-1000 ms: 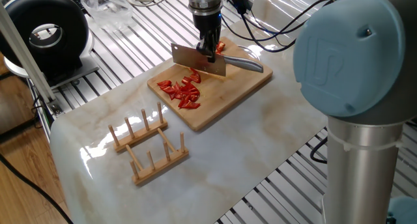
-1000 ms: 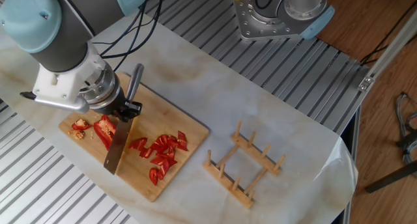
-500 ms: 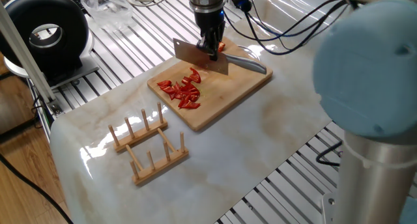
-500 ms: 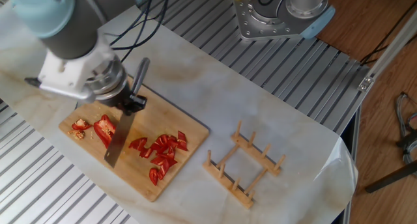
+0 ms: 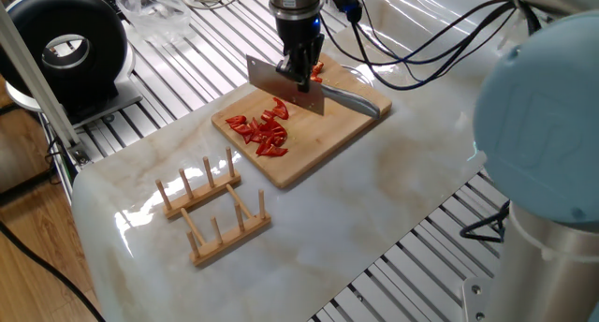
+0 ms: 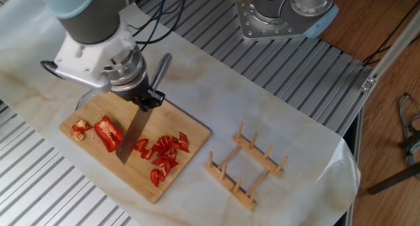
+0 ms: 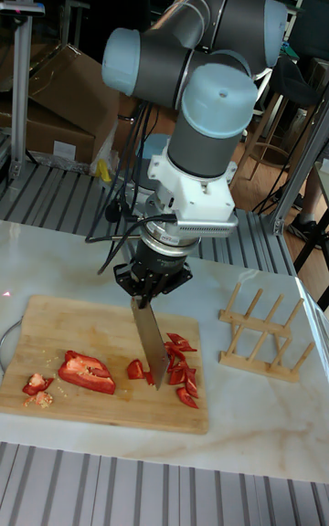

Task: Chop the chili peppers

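Gripper [image 7: 149, 292] above chili peppers [image 7: 171, 363]

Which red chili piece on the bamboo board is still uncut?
The large glossy red chili chunk left of the knife blade; the small red bits on the other side are chopped.

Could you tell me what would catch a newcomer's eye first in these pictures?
Probably the knife clamped in the gripper, its blade angled down over the bamboo cutting board. Next, the bright red chili peppers: one large piece left of the blade, a pile of small bits to its right.
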Controlling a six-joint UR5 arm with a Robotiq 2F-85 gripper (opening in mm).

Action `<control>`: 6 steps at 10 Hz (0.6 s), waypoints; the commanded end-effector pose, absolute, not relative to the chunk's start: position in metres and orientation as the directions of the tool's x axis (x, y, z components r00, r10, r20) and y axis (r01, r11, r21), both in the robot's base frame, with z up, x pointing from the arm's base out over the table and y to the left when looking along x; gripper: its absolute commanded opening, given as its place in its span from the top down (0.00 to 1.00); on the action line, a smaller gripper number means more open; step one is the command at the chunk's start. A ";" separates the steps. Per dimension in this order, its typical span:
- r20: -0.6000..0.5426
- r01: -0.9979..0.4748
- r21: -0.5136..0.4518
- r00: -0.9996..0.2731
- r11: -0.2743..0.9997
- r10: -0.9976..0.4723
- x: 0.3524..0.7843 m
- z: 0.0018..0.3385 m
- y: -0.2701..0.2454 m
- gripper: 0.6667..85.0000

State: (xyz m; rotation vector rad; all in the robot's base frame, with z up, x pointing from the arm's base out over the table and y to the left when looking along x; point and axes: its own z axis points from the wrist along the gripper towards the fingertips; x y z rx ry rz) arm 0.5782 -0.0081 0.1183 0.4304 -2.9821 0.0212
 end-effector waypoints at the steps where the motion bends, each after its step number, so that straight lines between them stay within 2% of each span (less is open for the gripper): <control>1: 0.117 -0.271 -0.005 -0.956 0.963 -0.268 0.587 0.114 -0.013 0.99; 3: 0.117 -0.280 -0.018 -0.954 0.960 -0.276 0.595 0.106 -0.025 0.99; 6: 0.154 -0.260 0.013 -0.953 0.965 -0.259 0.601 0.085 -0.032 0.99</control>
